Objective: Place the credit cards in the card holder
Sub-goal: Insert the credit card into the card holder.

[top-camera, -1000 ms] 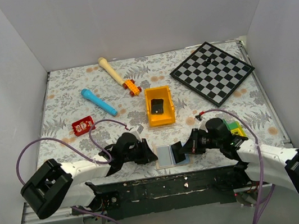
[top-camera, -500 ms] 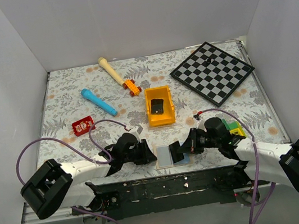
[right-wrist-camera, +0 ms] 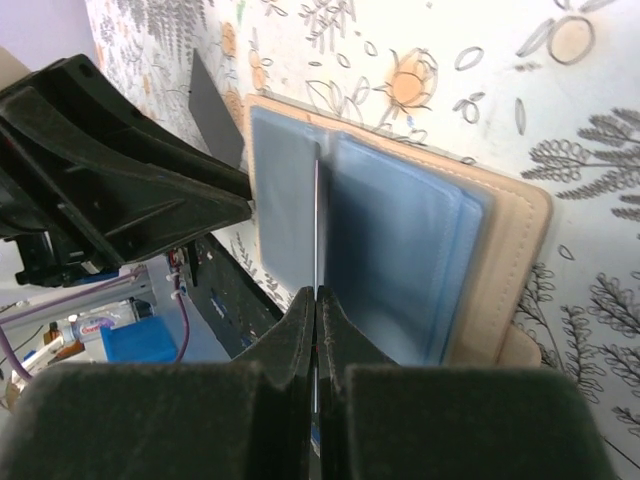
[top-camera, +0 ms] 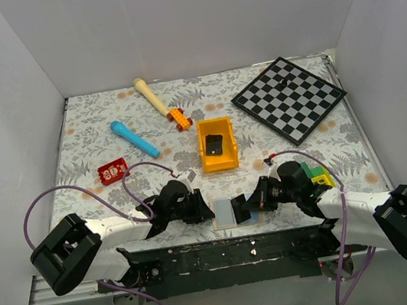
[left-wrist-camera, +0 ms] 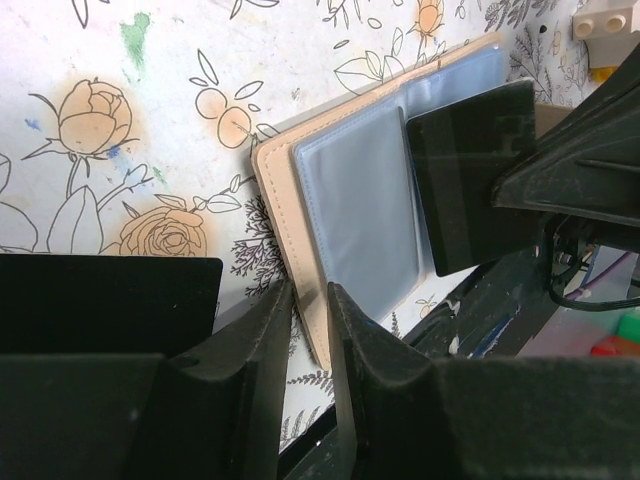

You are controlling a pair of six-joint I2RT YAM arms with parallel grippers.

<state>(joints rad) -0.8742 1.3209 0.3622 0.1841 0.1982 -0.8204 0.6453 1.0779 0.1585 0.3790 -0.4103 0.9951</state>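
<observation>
Biggest risk: the holder (top-camera: 224, 212), lying open at the bottom centre of the top view, slides on the worktop (top-camera: 93, 139) when the card is pushed in. The left gripper (left-wrist-camera: 310, 302) straddles its left edge, jaws slightly apart; I cannot tell whether it pinches. Lesser risk: the dark card (left-wrist-camera: 468, 175), clenched edge-on in the right gripper (right-wrist-camera: 316, 303), misses the pocket mouth and buckles. Count: one board (top-camera: 289, 99), one bin (top-camera: 220, 166), one holder, two sure cards, the dark one and another dark one beside the left gripper.
</observation>
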